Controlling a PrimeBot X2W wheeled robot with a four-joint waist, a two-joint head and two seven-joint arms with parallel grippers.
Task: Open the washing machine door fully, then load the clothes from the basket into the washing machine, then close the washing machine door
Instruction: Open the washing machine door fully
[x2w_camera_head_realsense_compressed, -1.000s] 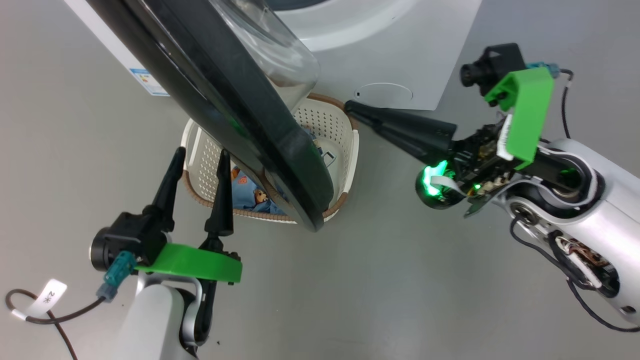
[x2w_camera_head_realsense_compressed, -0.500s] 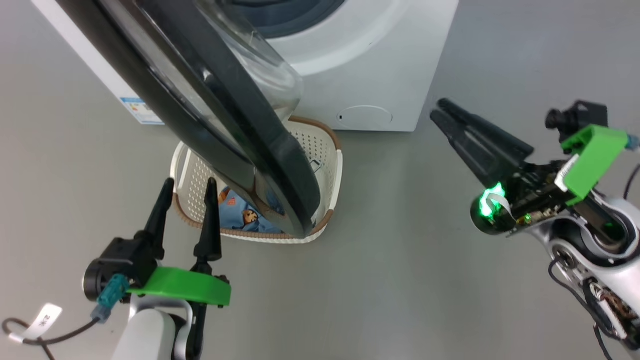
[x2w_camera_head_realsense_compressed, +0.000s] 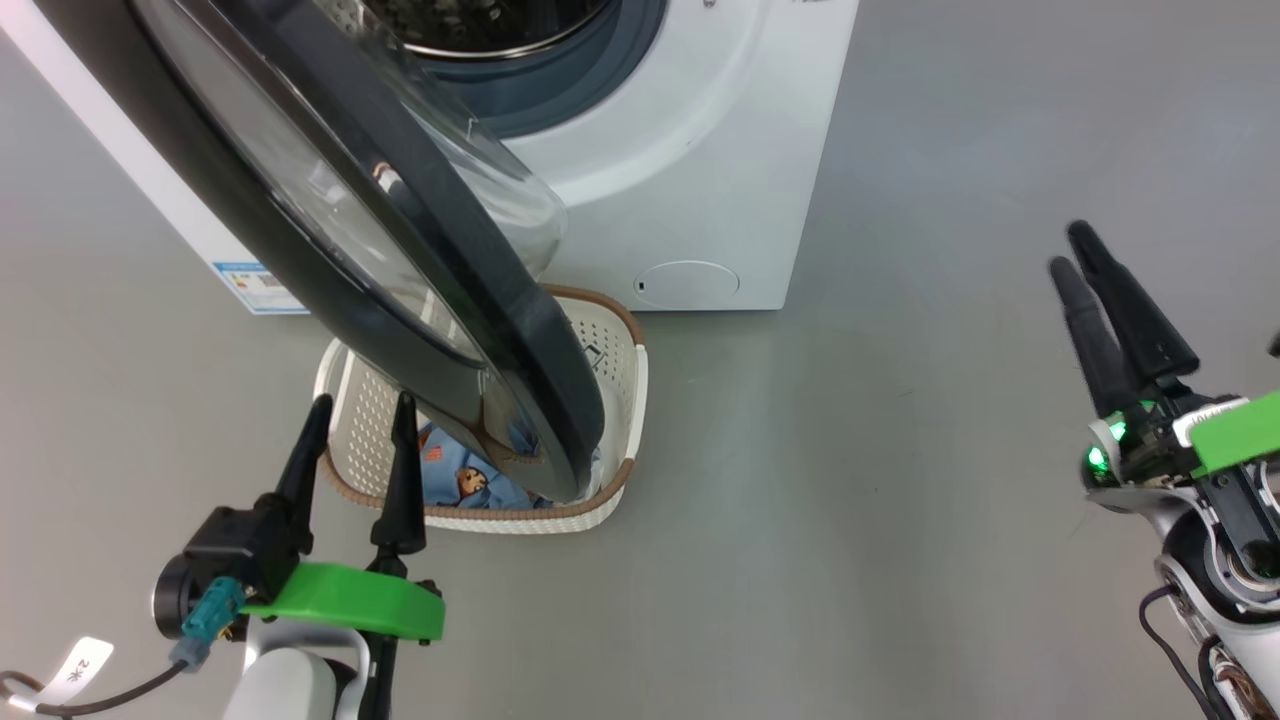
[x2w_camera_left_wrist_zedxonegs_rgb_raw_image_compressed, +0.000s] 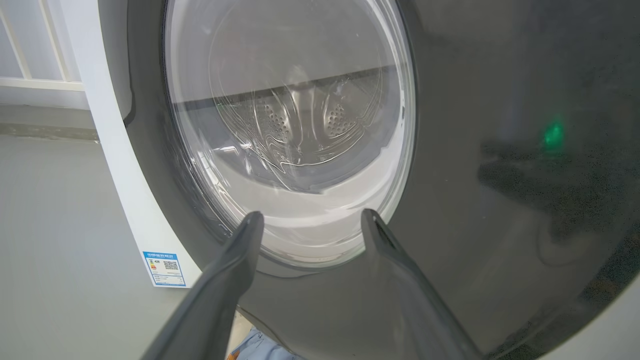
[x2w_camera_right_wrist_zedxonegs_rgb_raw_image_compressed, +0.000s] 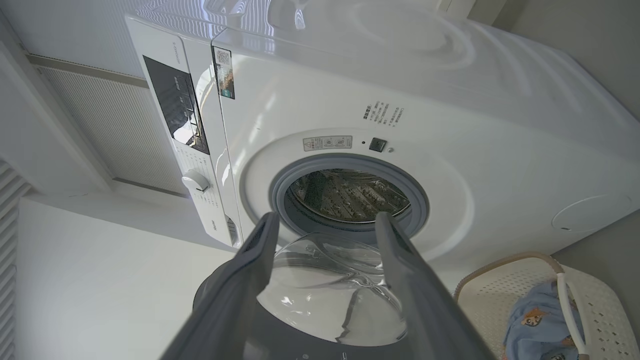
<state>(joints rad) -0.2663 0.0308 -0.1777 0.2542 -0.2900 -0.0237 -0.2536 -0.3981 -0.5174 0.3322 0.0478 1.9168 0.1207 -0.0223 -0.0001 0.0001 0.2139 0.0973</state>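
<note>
A: Door first. Where's it sitting?
B: The washing machine door (x2w_camera_head_realsense_compressed: 400, 260) is hanging swung open off the washing machine (x2w_camera_head_realsense_compressed: 700, 150), out over the basket (x2w_camera_head_realsense_compressed: 625, 350) and hiding its middle in the head view.
A: Drum showing?
B: Yes, the right wrist view is showing the steel drum (x2w_camera_right_wrist_zedxonegs_rgb_raw_image_compressed: 350, 195) inside the grey gasket (x2w_camera_right_wrist_zedxonegs_rgb_raw_image_compressed: 280, 190), with the door's glass bowl bulging below it.
A: Clothes?
B: The clothes (x2w_camera_head_realsense_compressed: 455, 480) are lying in the basket, blue with bear faces, partly covered by the door's edge. The basket is standing on the grey floor (x2w_camera_head_realsense_compressed: 900, 500) just in front of the machine, left of the round service flap (x2w_camera_head_realsense_compressed: 687, 284).
A: Left gripper?
B: The left gripper (x2w_camera_head_realsense_compressed: 362, 400) is hovering at the basket's near left corner with its fingers spread and nothing between them. Its own camera is facing the door's outer face, and the blue energy sticker (x2w_camera_left_wrist_zedxonegs_rgb_raw_image_compressed: 165, 267) is showing at the left.
A: Touching the door or the basket?
B: I can't tell.
A: Right one?
B: The right gripper (x2w_camera_head_realsense_compressed: 1068, 247) is hanging well off to the right over bare floor. In its wrist view the fingers (x2w_camera_right_wrist_zedxonegs_rgb_raw_image_compressed: 400, 260) are standing apart and pointing at the drum opening, gripping nothing.
</note>
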